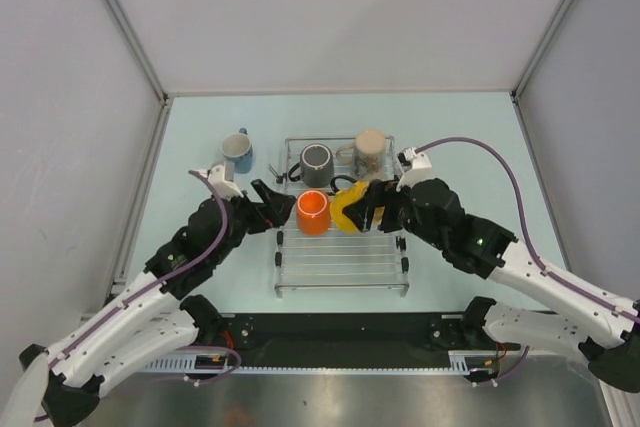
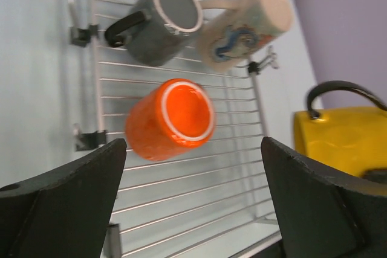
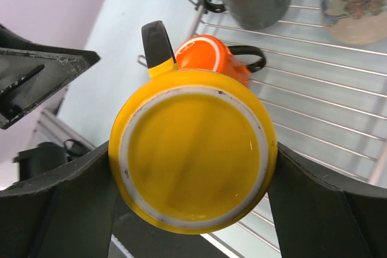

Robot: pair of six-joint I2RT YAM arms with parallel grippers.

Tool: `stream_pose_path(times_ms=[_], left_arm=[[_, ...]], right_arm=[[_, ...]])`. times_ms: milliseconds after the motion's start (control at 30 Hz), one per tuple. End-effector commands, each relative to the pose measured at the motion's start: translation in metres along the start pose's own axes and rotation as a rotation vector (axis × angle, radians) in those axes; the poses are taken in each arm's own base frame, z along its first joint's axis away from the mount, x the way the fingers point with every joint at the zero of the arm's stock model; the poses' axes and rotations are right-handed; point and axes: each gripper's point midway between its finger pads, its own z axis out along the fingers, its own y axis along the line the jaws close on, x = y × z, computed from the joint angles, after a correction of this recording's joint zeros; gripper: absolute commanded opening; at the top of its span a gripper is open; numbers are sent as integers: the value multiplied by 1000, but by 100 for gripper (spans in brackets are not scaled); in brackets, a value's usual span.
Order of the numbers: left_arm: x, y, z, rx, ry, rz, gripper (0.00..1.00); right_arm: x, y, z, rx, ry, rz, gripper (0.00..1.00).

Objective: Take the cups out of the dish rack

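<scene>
My right gripper (image 3: pixel 193 173) is shut on the yellow cup (image 3: pixel 193 158), whose base faces the wrist camera. It holds the cup tilted above the middle of the dish rack (image 1: pixel 340 262). The orange cup (image 1: pixel 312 213) stands upside down on the rack just left of it. At the rack's far end are the dark grey cup (image 1: pixel 316 164) and the tall tan cup (image 1: pixel 370 150). The blue cup (image 1: pixel 237 151) stands on the table left of the rack. My left gripper (image 1: pixel 277 204) is open at the rack's left edge, facing the orange cup (image 2: pixel 171 119), with nothing between its fingers.
The near half of the rack (image 2: pixel 181 191) holds only bare wires. Black clips (image 2: pixel 81 31) sit on the rack's edges. White walls close in the table on three sides. Both arms reach over the near table edge.
</scene>
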Motion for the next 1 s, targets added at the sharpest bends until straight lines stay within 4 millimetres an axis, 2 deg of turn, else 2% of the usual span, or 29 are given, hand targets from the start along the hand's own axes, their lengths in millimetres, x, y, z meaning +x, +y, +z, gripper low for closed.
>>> stream_pose_path(times_ms=[0, 33, 100, 133, 167, 233, 267, 300, 367, 400, 467, 533, 567, 633, 733, 967], left_arm=[[-6, -53, -4, 277, -19, -23, 98], [-6, -65, -7, 340, -11, -23, 98], [-3, -77, -6, 399, 9, -26, 98], [-4, -90, -10, 466, 15, -31, 99], [-2, -94, -9, 483, 23, -34, 99], [-7, -108, -13, 556, 9, -52, 99], [-6, -110, -13, 570, 10, -64, 99], [-8, -114, -15, 593, 2, -68, 99], [-11, -124, -21, 665, -13, -91, 99], [-17, -131, -24, 708, -39, -102, 98], [-13, -132, -24, 739, -35, -136, 98], [-15, -134, -25, 772, -58, -167, 98], [-16, -135, -26, 781, -60, -187, 97], [-18, -137, -27, 797, -74, -202, 94], [-17, -139, -26, 818, -73, -204, 88], [-15, -147, -27, 877, -69, -215, 84]], right_arm=[[-54, 57, -20, -340, -183, 100, 0], [-59, 61, -21, -379, -206, 124, 0], [-54, 58, -21, -427, -204, 139, 0], [-63, 62, -25, -470, -236, 168, 0], [-59, 59, -23, -485, -230, 179, 0], [-68, 62, -27, -539, -254, 206, 0], [-62, 60, -26, -553, -239, 219, 0], [-71, 59, -28, -572, -273, 227, 0], [-72, 60, -32, -629, -283, 265, 0], [-75, 54, -29, -628, -297, 281, 0], [-77, 52, -34, -693, -313, 338, 0], [-80, 43, -30, -707, -321, 385, 0], [-84, 47, -37, -754, -332, 406, 0], [-80, 41, -31, -753, -322, 428, 0], [-79, 39, -30, -771, -322, 452, 0], [-78, 44, -30, -841, -308, 491, 0]])
